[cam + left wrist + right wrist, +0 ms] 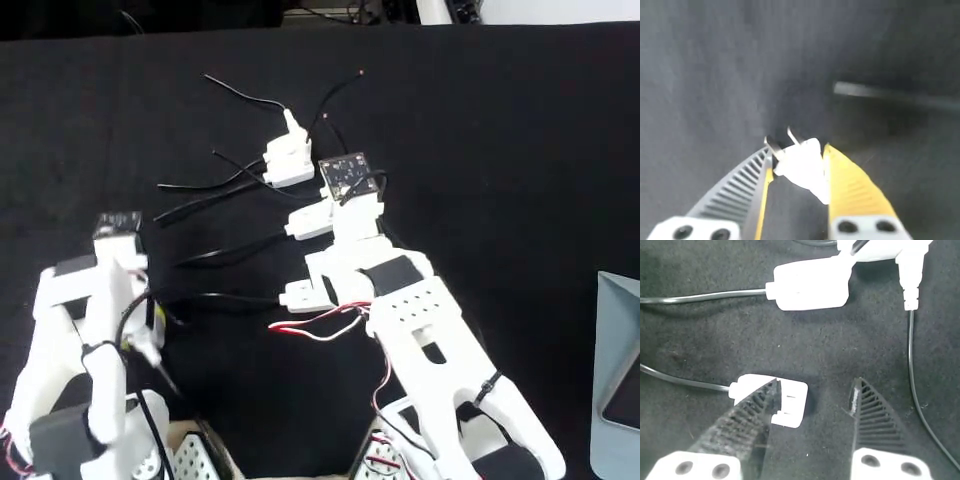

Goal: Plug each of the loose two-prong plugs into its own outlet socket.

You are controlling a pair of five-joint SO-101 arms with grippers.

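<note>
Left gripper clamps a two-prong plug over bare cloth; right gripper gapes above an outlet socket among cords.

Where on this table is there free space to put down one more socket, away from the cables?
Free: the wide black cloth to the right of the right arm, up to the grey container at the edge, and the far left corner. Crowded: the centre, where white sockets and black cables lie around the right gripper.

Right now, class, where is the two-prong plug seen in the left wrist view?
The two-prong plug is gripped in the left end effector, over the left side of the black cloth.
</note>
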